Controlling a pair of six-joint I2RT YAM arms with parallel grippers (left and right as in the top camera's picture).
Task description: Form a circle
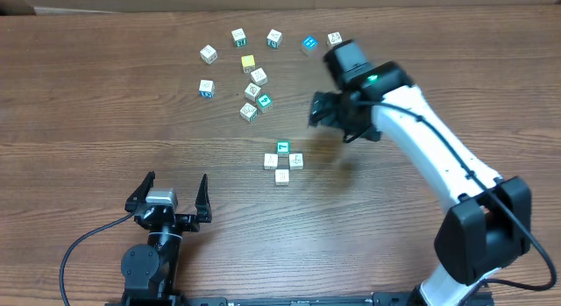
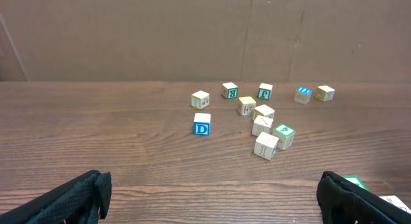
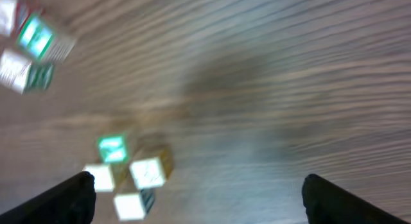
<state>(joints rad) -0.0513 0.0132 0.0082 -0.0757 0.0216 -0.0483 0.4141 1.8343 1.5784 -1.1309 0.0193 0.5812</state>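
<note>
Circle (image 1: 282, 161): four tiny wooden letter cubes packed close together near the middle of the worktop (image 1: 105, 122), in front of the scattered cubes and nearer the robot. The green-topped cube (image 1: 282, 147) sits at the far side. Three whitish ones sit left (image 1: 271, 161), right (image 1: 296, 160) and near (image 1: 281, 176). Their faces carry thin dark marks too small to read. In the right wrist view the circle (image 3: 128, 176) shows only as a blur at lower left.

The right gripper (image 1: 326, 113) hangs above the worktop just right of and beyond the circle. It is released, with its black fingers (image 3: 70, 198) spread wide and nothing between them. Its arm has a smooth white casing with black joints.

Farther back lie the loose cubes, apart from one another or in small clumps. Among them are a yellow-topped cube (image 1: 248, 63), a bright blue cube (image 1: 308, 44) and a green-edged cube (image 1: 264, 103). In the left wrist view one cube (image 2: 201, 124) bears a clear blue "D"; the other letters cannot be read with confidence.

The left gripper (image 1: 175, 181) rests at the near edge, well apart from the circle. It is released too, its dark, rough-textured fingers (image 2: 70, 198) splayed and empty.

The worktop is brown with a fine streaked wood grain.
</note>
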